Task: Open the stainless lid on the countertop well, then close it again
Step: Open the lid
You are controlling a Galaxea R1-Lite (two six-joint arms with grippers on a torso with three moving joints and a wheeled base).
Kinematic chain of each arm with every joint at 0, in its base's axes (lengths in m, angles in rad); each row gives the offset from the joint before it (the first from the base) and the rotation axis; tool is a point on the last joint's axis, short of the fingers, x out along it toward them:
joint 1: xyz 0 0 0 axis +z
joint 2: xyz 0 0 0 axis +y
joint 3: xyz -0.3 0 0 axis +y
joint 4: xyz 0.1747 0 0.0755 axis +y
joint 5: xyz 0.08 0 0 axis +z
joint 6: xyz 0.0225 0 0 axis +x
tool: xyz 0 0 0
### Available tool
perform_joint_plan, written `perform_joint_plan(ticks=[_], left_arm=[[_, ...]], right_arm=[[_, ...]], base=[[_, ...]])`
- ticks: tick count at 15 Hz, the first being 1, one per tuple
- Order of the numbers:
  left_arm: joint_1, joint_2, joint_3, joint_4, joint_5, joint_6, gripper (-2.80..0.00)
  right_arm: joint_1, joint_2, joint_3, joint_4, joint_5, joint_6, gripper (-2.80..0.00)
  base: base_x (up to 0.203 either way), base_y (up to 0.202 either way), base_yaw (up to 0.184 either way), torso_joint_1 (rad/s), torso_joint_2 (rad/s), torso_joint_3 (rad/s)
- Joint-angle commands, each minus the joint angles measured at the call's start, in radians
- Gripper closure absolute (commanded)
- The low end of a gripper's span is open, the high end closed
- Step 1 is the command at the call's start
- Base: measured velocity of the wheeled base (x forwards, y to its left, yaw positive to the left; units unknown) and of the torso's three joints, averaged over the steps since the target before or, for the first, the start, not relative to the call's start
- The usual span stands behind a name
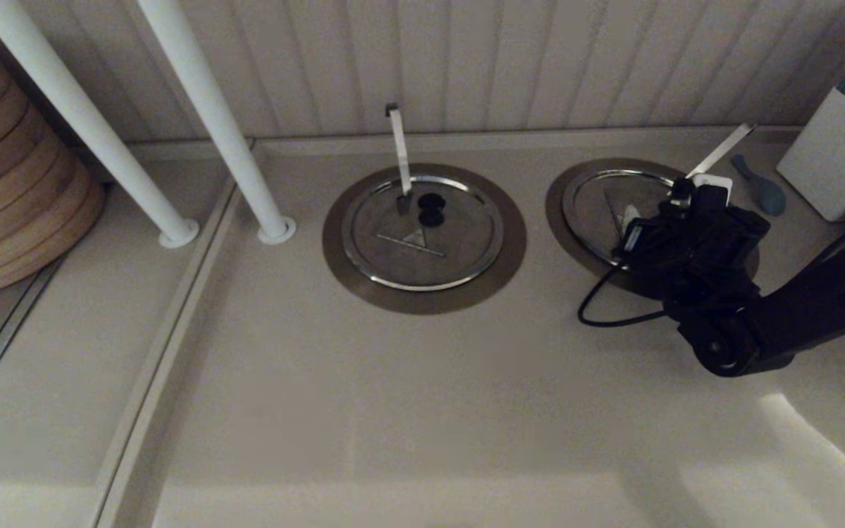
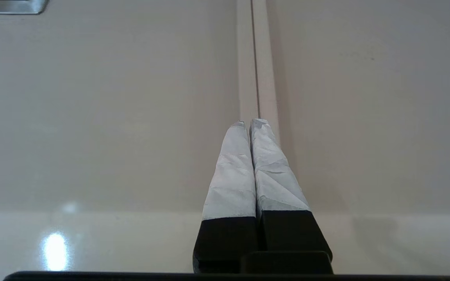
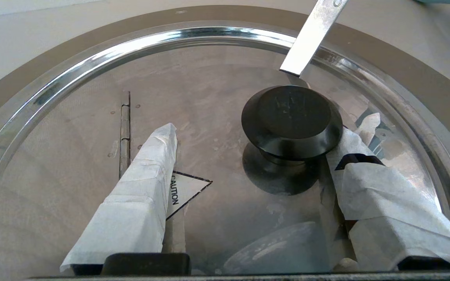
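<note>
Spread wide, the right gripper [image 3: 256, 136] hangs just over the stainless lid [image 3: 209, 117], which lies shut on the countertop well [image 1: 565, 192] at the far right, its black knob [image 3: 291, 121] between the fingers, while the left gripper [image 2: 247, 124] is pressed together over bare counter.

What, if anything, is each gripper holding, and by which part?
Nothing is held. The right gripper is open over the stainless lid, beside its black knob. The left gripper is shut, empty.
</note>
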Motion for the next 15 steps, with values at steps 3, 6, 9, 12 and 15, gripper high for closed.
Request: perform_joint_plan(ticks=[3, 6, 9, 12, 15], left_arm=[[0.000, 0.000, 0.000, 0.000, 0.000, -0.001, 0.00], [0.000, 0.000, 0.000, 0.000, 0.000, -0.001, 0.00], [0.000, 0.000, 0.000, 0.000, 0.000, -0.001, 0.00], [0.000, 0.000, 0.000, 0.000, 0.000, -0.001, 0.00], [0.000, 0.000, 0.000, 0.000, 0.000, -0.001, 0.00]], right_arm=[[-0.007, 0.001, -0.003, -0.005, 0.000, 0.000, -2.80], [-0.005, -0.027, -0.001, -0.005, 0.000, 0.000, -2.80], [-0.005, -0.042, 0.002, -0.005, 0.000, 0.000, -2.80], [-0.005, -0.043, 0.002, -0.005, -0.003, -0.016, -2.80], [-0.005, -0.043, 0.004, -0.005, -0.003, -0.016, -2.80]], base=[[0.000, 0.000, 0.000, 0.000, 0.00, 0.000], [0.000, 0.000, 0.000, 0.000, 0.00, 0.000], [0.000, 0.000, 0.000, 0.000, 0.00, 0.000], [0.000, 0.000, 0.000, 0.000, 0.00, 0.000], [0.000, 0.000, 0.000, 0.000, 0.00, 0.000]])
